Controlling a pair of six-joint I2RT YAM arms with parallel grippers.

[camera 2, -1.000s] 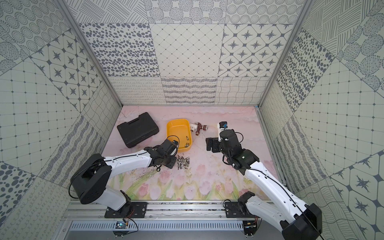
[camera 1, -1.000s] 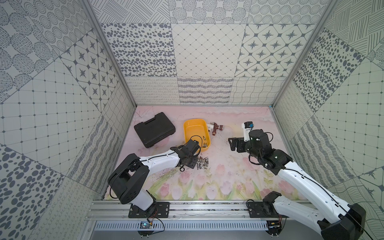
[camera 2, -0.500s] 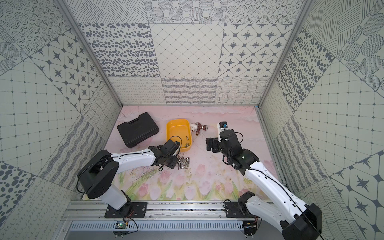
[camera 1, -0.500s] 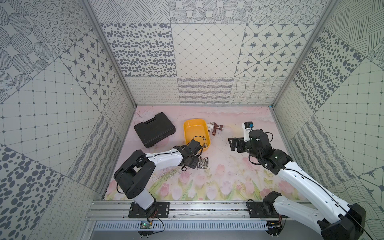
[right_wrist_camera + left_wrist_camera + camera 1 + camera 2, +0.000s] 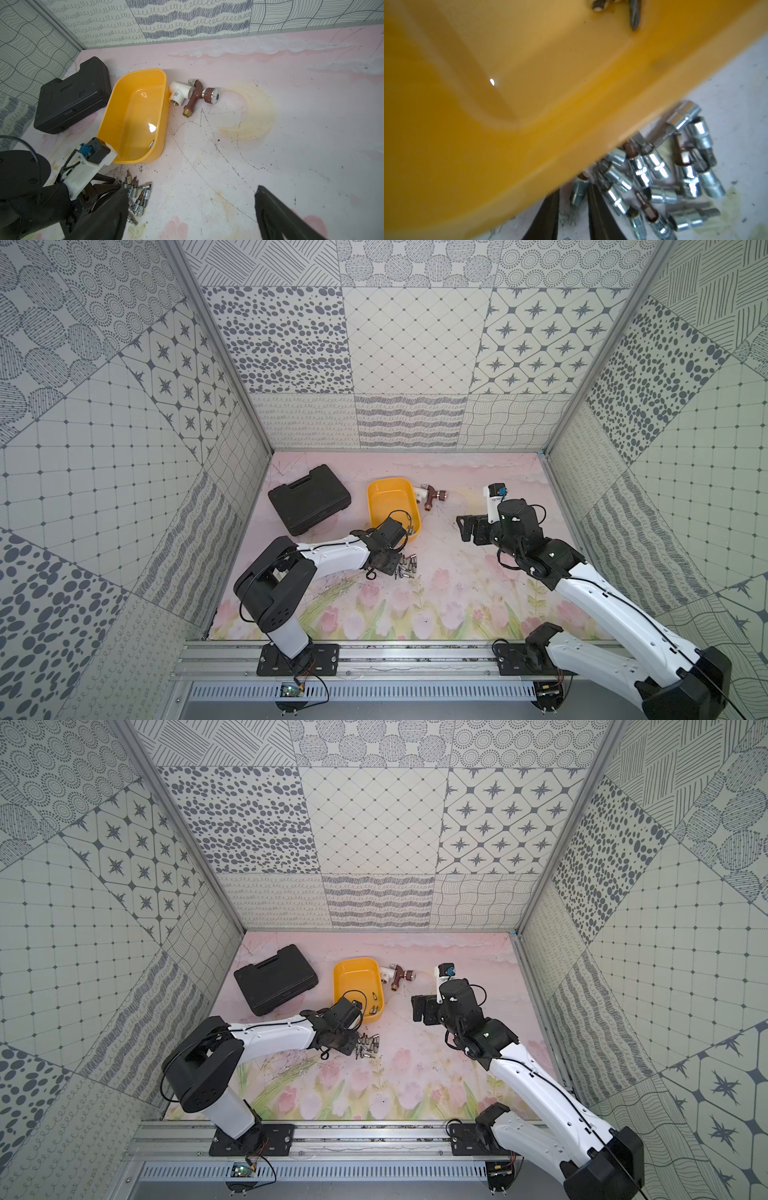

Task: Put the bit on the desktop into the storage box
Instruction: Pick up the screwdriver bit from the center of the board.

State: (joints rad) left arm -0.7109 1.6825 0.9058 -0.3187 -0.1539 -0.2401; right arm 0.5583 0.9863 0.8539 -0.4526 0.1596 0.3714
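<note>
Left wrist view: left gripper (image 5: 574,191) is down at the pile of bits (image 5: 664,182) on the desktop (image 5: 737,124), just beside the storage box (image 5: 508,104). Its jaws stand narrow with one bit between them; pinched or not, cannot tell. Both top views: right gripper (image 5: 467,526) hangs well apart from the pile, jaws spread wide, empty. A few bits lie inside the storage box.

Storage box (image 5: 390,499): one is being shown.
Black tool case (image 5: 309,498): one is being shown.
Brown tap (image 5: 432,499): one is being shown, with one white tee fitting (image 5: 419,492) lying beside it.
Loose bits (image 5: 654,176) on the desktop (image 5: 457,605): more than ten are being seen in a single heap; an exact count is being prevented by overlap.
Boxed bits (image 5: 375,1008): at least two are being seen.
Robot arms: two are being seen, left arm (image 5: 332,558) and right arm (image 5: 602,601).
</note>
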